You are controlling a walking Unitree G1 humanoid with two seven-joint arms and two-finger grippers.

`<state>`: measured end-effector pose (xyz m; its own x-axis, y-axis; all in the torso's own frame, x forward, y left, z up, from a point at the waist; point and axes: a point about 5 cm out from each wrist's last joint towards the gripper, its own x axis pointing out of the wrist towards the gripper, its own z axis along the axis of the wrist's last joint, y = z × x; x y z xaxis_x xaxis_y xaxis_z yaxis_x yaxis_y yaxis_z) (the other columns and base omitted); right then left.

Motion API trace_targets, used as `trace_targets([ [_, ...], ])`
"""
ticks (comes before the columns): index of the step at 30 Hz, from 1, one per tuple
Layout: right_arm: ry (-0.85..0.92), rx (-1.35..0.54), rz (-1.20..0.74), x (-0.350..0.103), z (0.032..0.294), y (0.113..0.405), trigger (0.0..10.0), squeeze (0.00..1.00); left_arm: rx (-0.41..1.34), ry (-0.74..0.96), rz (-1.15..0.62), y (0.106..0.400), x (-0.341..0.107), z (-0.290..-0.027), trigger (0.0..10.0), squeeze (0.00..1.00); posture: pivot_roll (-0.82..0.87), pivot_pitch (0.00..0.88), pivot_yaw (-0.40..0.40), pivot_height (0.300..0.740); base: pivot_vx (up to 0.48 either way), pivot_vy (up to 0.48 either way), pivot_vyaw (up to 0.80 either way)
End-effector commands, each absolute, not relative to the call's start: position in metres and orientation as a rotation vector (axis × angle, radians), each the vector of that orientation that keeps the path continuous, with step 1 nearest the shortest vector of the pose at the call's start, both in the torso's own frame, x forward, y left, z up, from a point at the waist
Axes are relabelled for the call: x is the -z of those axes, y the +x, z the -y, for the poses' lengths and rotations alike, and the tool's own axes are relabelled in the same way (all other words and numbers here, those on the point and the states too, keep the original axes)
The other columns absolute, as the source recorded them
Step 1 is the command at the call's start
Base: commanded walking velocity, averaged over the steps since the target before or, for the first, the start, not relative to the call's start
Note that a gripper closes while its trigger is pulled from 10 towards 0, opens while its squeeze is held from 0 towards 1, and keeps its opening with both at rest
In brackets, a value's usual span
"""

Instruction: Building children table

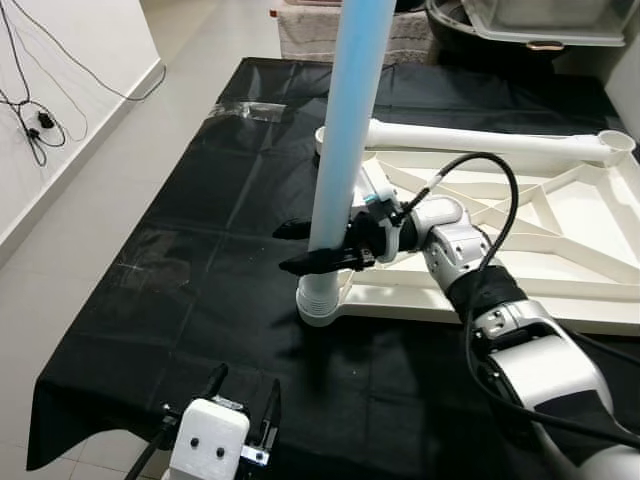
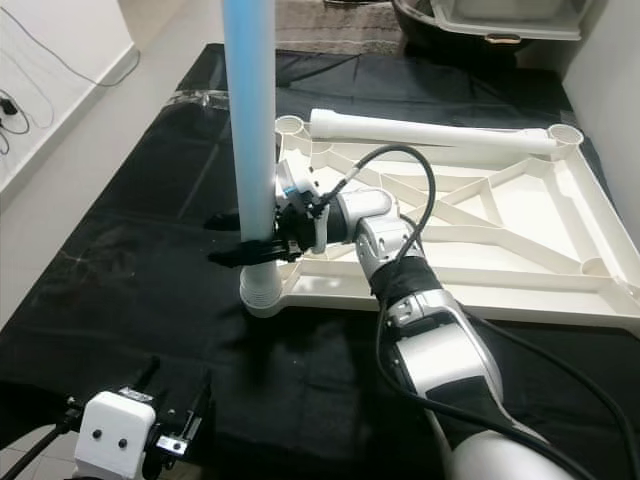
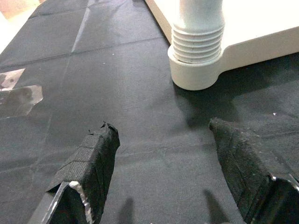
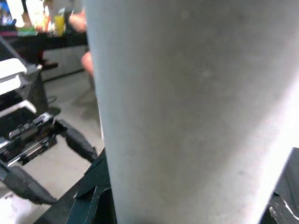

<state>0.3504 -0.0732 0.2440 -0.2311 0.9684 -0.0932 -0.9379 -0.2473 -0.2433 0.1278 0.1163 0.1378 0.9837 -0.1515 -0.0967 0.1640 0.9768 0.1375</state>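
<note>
We're looking down on the upturned white tabletop [image 1: 560, 215] lying on a black sheet [image 1: 200, 200] spread over a table, and our right hand [image 1: 300, 247] is clamped around the pale blue table leg [image 1: 345, 120], its black fingers closed on either side of the tube just above the threaded end. That leg stands upright in the corner socket [image 3: 194, 77] of the tabletop nearest us, the ribbed thread [image 3: 196, 42] showing above the socket rim. A second white leg [image 1: 480, 138] lies flat along the far edge of the tabletop. Our left hand [image 3: 163, 163] hovers low over the sheet, near the corner socket, fingers spread wide and holding nothing. Beyond the tabletop sits a grey bin [image 1: 540, 20], and cables [image 1: 30, 110] trail along the wall past the sheet's left side
</note>
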Motion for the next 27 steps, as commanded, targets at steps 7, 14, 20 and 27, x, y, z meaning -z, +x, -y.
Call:
trace_targets([
  [7,-0.277,-1.948,-0.033,-0.212,0.048,0.337,10.0,0.0,0.164,0.163,-0.102,0.124,-0.138,-0.117,10.0,0.0,0.14,0.247,-0.003,0.74,0.0,0.0,0.0],
  [14,-0.134,-2.005,-0.044,-0.209,0.024,0.332,10.0,0.0,0.169,0.158,-0.108,0.12,-0.138,-0.114,10.0,0.0,0.16,0.242,-0.015,0.74,0.0,0.0,0.0],
  [20,-0.098,-2.004,-0.033,-0.208,0.018,0.332,10.0,0.0,0.168,0.158,-0.11,0.119,-0.138,-0.113,10.0,0.0,0.17,0.24,-0.023,0.74,0.0,0.0,0.0],
  [27,-0.136,-1.95,-0.028,-0.199,0.029,0.335,10.0,0.0,0.161,0.163,-0.108,0.119,-0.139,-0.115,10.0,0.0,0.16,0.235,-0.016,0.74,0.0,0.0,0.0],
])
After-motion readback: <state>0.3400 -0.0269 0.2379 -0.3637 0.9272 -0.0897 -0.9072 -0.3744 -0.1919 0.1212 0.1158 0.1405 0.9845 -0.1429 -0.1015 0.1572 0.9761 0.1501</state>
